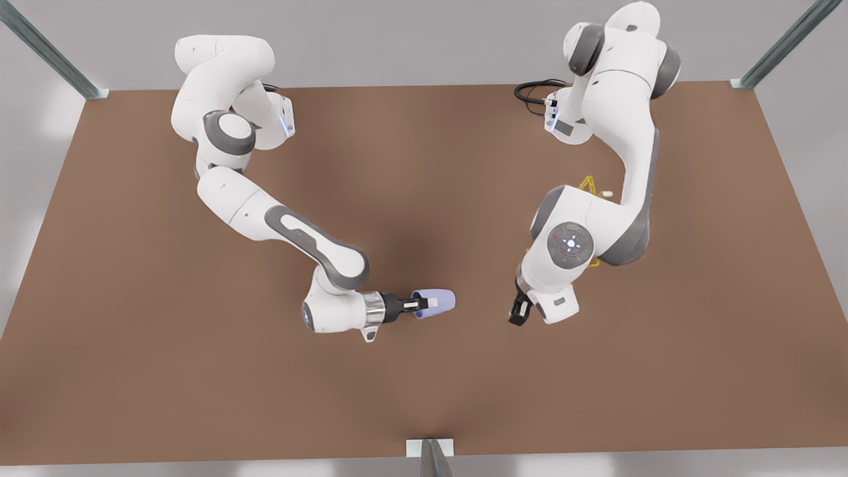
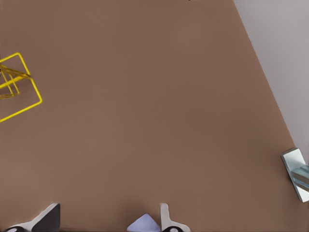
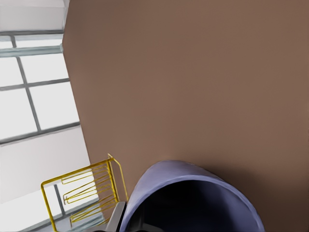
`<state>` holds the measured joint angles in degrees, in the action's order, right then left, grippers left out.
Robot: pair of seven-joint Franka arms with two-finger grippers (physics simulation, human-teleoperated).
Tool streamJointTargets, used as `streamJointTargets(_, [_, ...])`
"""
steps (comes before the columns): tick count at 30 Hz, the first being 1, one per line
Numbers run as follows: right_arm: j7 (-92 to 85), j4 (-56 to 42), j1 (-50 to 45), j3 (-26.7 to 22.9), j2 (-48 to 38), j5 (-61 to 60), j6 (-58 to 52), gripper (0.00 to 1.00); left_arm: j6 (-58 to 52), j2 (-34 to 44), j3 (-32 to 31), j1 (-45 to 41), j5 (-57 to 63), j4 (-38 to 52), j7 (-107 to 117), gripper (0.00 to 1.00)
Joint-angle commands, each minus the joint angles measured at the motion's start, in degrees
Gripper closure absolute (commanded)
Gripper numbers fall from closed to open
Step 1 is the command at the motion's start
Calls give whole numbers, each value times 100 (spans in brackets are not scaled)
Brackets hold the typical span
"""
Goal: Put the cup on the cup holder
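You are seeing the small lavender-blue tapered cup (image 1: 442, 301) in the front view lying sideways in the right gripper (image 1: 424, 305), near the middle of the brown table (image 1: 424, 165), on the arm at the front view's left; its jaws are pinching the cup at the wide rim end. The bright yellow thin-wire cup holder (image 1: 588, 184) is standing well apart from it, mostly hiding behind the other arm, with a corner and one white peg tip peeking out. The left gripper (image 1: 519, 311) is pointing down near the cup, waiting. The right wrist view is giving you what the front view is not: you are looking straight into the cup's dark open mouth (image 3: 164, 183), with the holder's yellow frame (image 3: 82, 198) beyond it. The left wrist view is showing the left gripper's fingertips (image 2: 166, 217) spread apart, holding nothing, a lavender sliver of the cup (image 2: 144, 224) just beside one, and a corner of the holder (image 2: 19, 87) farther off.
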<state>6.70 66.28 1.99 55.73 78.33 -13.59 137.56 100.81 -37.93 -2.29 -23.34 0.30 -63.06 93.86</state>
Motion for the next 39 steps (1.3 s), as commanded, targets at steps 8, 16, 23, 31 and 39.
streamJointTargets(8, [86, 52, 30, -97, 25, 59, 122, 0, 826, -382, -44, -364, -4, -66, 5204, 0])
streamJointTargets(16, [-169, 87, 83, -123, -28, 32, 113, 0, 1477, -822, -97, -777, 14, -163, 4598, 0])
streamJointTargets(23, [-152, 403, 469, -36, -212, 15, 42, 0, 1741, -1103, -88, -900, -13, -163, 4835, 0])
streamJointTargets(31, [-117, 2029, 2200, 254, -1285, -3, -300, 0, 1899, -1402, -88, -1120, -4, -163, 4914, 0])
streamJointTargets(39, [-178, 2697, 3545, -501, -4044, 138, -2822, 0, 2259, -1621, -53, -1138, 5, -101, 5090, 0])
